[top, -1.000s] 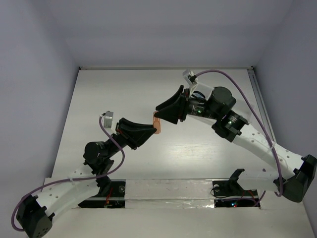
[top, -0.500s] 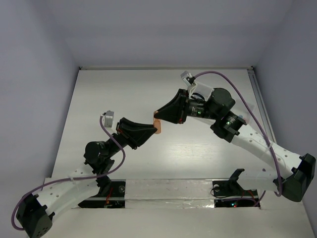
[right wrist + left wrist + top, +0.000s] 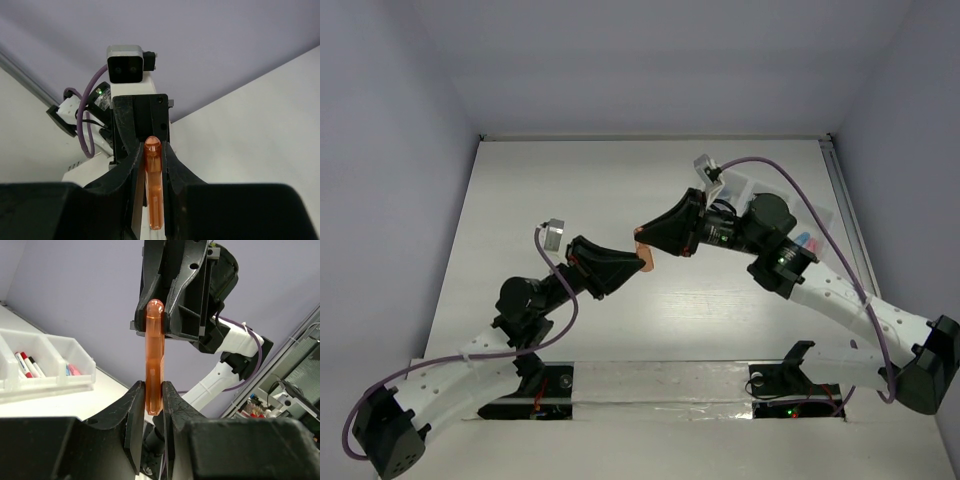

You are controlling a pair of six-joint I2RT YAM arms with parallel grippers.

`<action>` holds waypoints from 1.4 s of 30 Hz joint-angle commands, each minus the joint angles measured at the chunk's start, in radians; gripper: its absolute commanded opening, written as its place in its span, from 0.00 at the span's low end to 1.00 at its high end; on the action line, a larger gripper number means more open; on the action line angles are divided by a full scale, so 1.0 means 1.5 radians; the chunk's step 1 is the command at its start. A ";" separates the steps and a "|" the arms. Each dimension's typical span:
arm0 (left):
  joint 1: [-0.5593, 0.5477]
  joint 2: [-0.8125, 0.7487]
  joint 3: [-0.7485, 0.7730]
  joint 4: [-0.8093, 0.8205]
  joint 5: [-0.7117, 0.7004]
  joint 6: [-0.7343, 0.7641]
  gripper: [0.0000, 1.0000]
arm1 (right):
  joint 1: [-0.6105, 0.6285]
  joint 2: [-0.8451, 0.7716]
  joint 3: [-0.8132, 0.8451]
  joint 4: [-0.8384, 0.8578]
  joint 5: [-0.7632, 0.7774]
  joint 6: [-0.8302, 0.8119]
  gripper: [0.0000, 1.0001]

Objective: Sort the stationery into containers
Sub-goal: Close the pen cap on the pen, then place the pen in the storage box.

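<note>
A translucent orange piece (image 3: pixel 644 252) hangs in the air between both grippers above the table's middle. My left gripper (image 3: pixel 636 264) is shut on one end of it; in the left wrist view (image 3: pixel 152 391) its fingers pinch the piece (image 3: pixel 154 355) from both sides. My right gripper (image 3: pixel 643 237) is shut on the other end; in the right wrist view (image 3: pixel 152 152) its fingers press on the piece (image 3: pixel 153 185). The translucent white tray (image 3: pixel 75 371) holds pens with red and black caps (image 3: pixel 25 364) and pink and blue pieces (image 3: pixel 71 370). In the top view the right arm hides most of the tray (image 3: pixel 825 222).
The right gripper's body (image 3: pixel 175 295) fills the upper middle of the left wrist view. The left arm's camera (image 3: pixel 125 67) and purple cable (image 3: pixel 85 120) face the right wrist. The white table (image 3: pixel 570 190) is walled at the back and on both sides.
Both grippers have shifted slightly right with the orange piece. The right gripper has swung down and closed onto the piece's free end, which the left gripper still holds.
</note>
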 commanded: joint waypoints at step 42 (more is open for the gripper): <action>0.004 -0.098 0.160 -0.077 -0.180 0.115 0.00 | 0.067 -0.043 -0.143 -0.246 0.100 -0.074 0.00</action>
